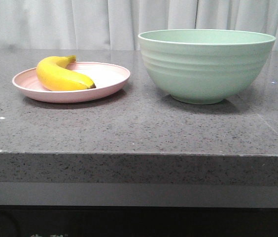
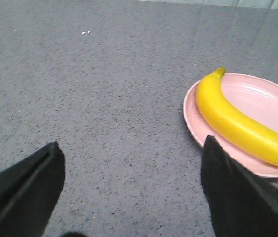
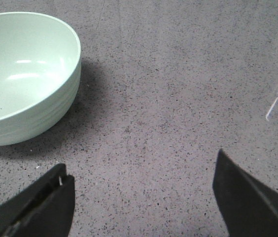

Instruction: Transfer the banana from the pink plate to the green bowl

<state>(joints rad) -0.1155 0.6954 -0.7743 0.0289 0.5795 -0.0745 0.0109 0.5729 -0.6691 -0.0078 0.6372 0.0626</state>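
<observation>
Grey speckled stone countertop carries everything. Large, deep, pale mint-green matte bowl with ridged outer wall stands to the right; shallow round pale pink matte plate sits to the left, apart from the bowl with bare counter between. Curved bright yellow banana lies on the plate's left part, dark tip toward the plate centre, stem toward the rear. Bowl interior appears empty in the right wrist view.

Step in hand, judged: the reach toward the banana has not begun. Left gripper has its jaws spread wide and holds nothing; it hangs over bare counter beside the plate. Right gripper is likewise spread wide and empty, over bare counter next to the bowl.

Doing it well, judged: left arm is the nearer one. Shift it sideways until the jaws straddle the banana across its thick middle, crosswise to the curve, not at the tapered ends. Descend without pressing the fingers on the plate rim, or the plate may tip. Lift high enough to clear the bowl's tall wall.

View differences: front view shows plate and bowl together and their relative heights, but neither gripper. Wrist views show jaw spread; only the right wrist view looks into the bowl.
</observation>
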